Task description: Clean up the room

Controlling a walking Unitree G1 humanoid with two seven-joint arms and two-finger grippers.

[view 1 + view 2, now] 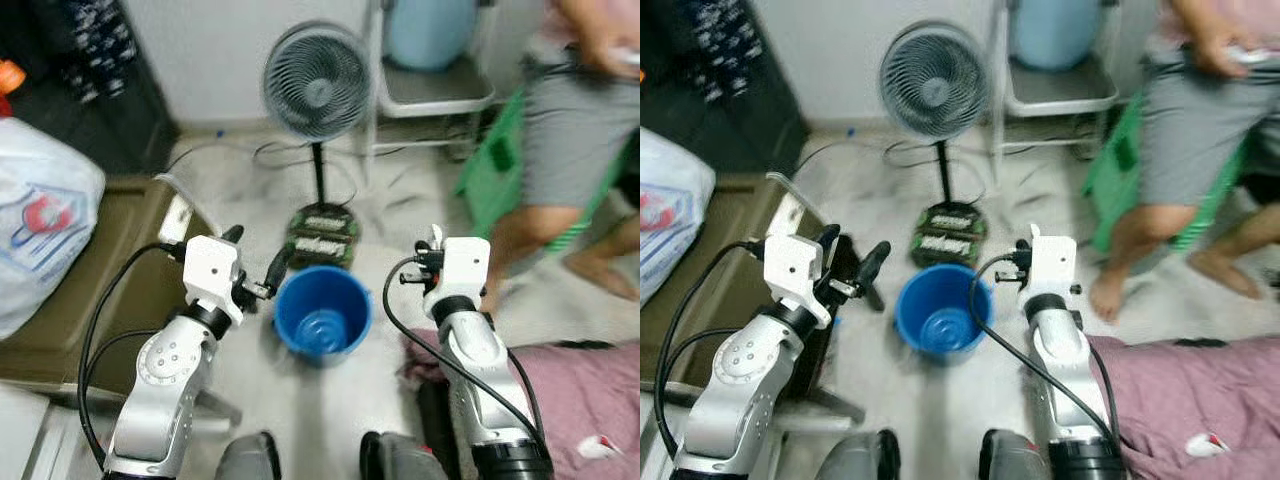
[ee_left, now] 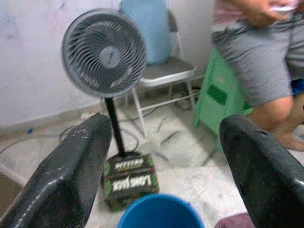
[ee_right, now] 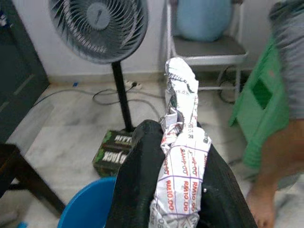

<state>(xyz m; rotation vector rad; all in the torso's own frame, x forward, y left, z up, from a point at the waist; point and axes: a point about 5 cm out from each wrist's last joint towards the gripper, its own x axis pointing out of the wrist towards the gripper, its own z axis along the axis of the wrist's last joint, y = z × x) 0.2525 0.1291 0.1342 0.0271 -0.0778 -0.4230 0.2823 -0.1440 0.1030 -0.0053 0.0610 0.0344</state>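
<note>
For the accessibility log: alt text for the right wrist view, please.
The right gripper clamps a crumpled printed paper wrapper to the right of a blue bucket. Beyond stand a pedestal fan, a chair and a person's leg.

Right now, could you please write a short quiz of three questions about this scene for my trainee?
1. True or false: the right gripper is shut on a crumpled paper.
2. What stands on the floor between the two arms? A) a blue bucket B) a red basket C) a cardboard box
3. Fill in: the left gripper is ____ and holds nothing.

Key:
1. True; the paper sits between its black fingers.
2. A, the bucket, with the fan standing behind it.
3. Open.
</note>
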